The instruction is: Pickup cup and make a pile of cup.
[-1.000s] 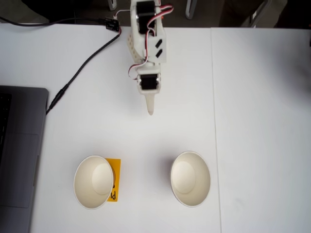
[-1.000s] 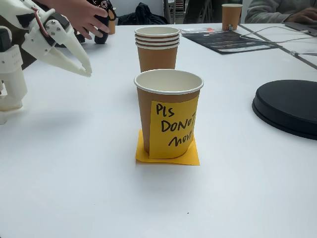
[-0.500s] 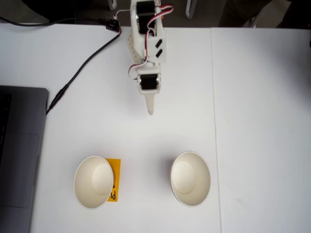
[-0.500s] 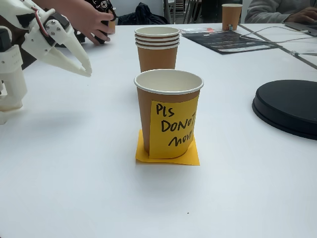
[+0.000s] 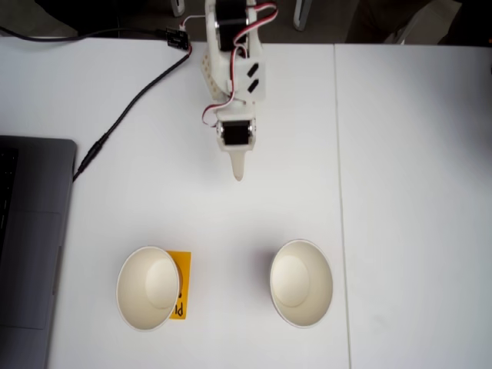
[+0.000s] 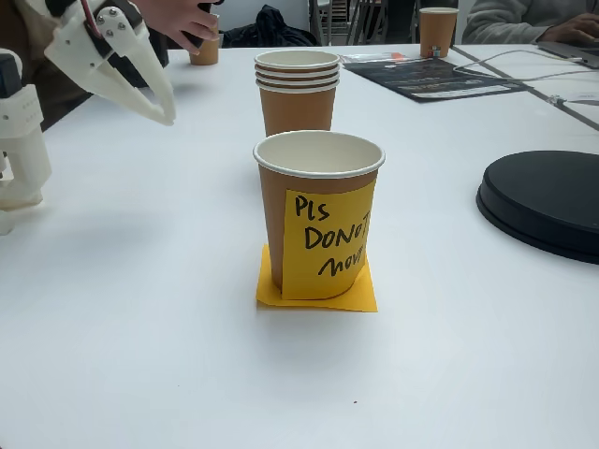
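Near the table's front edge stands the brown paper cup with a yellow handwritten note [image 6: 318,215], on a flat yellow sticky note [image 6: 316,292]. Behind it a stack of brown paper cups [image 6: 297,92]. The white two-finger gripper [image 6: 165,114] hovers closed, empty, well apart, beside a grey laptop [image 5: 29,246].

This looks like an office or meeting room. Broad white tables [image 5: 407,154] stand pushed together edge to edge, and a grey laptop [image 5: 27,246] lies open at the left of one fixed view with a black cable [image 5: 127,108] trailing across the top. In the other fixed view, brown paper coffee cups [image 6: 297,89] stand about, a dark printed sheet [image 6: 430,77] lies farther back, a round black disc [image 6: 543,201] rests at the right, and a person's grey sleeve [image 6: 524,19] leans on the far edge.
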`<state>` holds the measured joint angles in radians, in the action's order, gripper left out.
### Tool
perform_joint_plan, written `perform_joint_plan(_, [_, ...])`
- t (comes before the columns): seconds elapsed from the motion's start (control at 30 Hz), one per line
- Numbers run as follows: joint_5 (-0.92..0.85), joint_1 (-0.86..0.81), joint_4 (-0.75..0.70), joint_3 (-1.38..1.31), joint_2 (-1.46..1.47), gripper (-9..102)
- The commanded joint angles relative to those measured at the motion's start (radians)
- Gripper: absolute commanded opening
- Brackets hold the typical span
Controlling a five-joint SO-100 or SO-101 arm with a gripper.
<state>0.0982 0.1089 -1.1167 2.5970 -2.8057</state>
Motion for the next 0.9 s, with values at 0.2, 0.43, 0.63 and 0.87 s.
perform_joint_plan(0.2, [-0.014, -0.012, 0.014, -0.532, 0.376, -7])
perform_joint_plan(0.43, [-0.017, -0.063, 0.012, -0.755, 0.523, -7])
perform_joint_plan(0.63, [-0.018, -0.110, -0.015, -0.894, 0.612, -6])
perform_joint_plan(0.87, [-0.017, -0.163, -0.175, -1.008, 0.661, 3])
